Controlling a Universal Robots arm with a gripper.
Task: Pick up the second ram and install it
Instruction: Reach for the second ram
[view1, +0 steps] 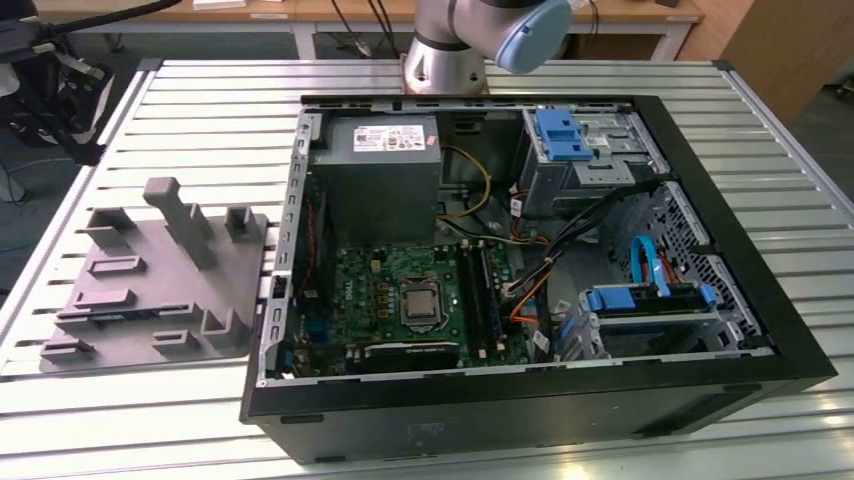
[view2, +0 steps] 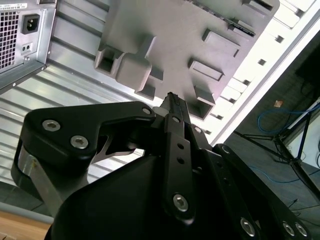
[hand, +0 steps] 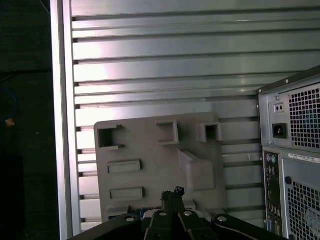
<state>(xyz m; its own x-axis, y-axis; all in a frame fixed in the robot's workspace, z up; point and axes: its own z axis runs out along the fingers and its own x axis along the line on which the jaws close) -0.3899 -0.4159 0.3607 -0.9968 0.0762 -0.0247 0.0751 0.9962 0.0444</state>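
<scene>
Exterior view. Computer case (view1: 534, 410), side panel off, lay on a slatted metal table (view1: 200, 100). Inside it, a green board (view1: 380, 275) with long black memory slots (view1: 483, 290) was exposed. A grey holder plate (view1: 174, 290) sat just beside the case, on the exterior view's left. The memory stick (view1: 110, 318), slim and dark, appeared to rest in a low groove near the plate's outer edge, well apart from the slots.

Second wrist view. The claw (view2: 170, 98) hung above the holder plate (view2: 185, 45), fingertips pressed together with nothing between them. The memory stick (view2: 239, 26) was probably the thin dark line at the plate's far edge, though this was not certain.

First wrist view. The claw (hand: 172, 192) was closed and empty over the holder plate (hand: 150, 145), with the rear of the computer case (hand: 295, 150) close alongside. A bluish sliver by the claw's body may have been the stick, largely hidden.

Risks, as judged.
- Closed fingers could not straddle so thin a stick. Coming down that way would strike its edge or the plate's raised blocks.
- The stick looked shallowly seated, so an off-centre or skewed grip could let it pivot or slip.
- Cables (view1: 534, 270) crowded the case near the slots. A tilted stick could snag on them, or miss its slot and strain the board.
- The case wall stood near any path from plate to slots.
</scene>
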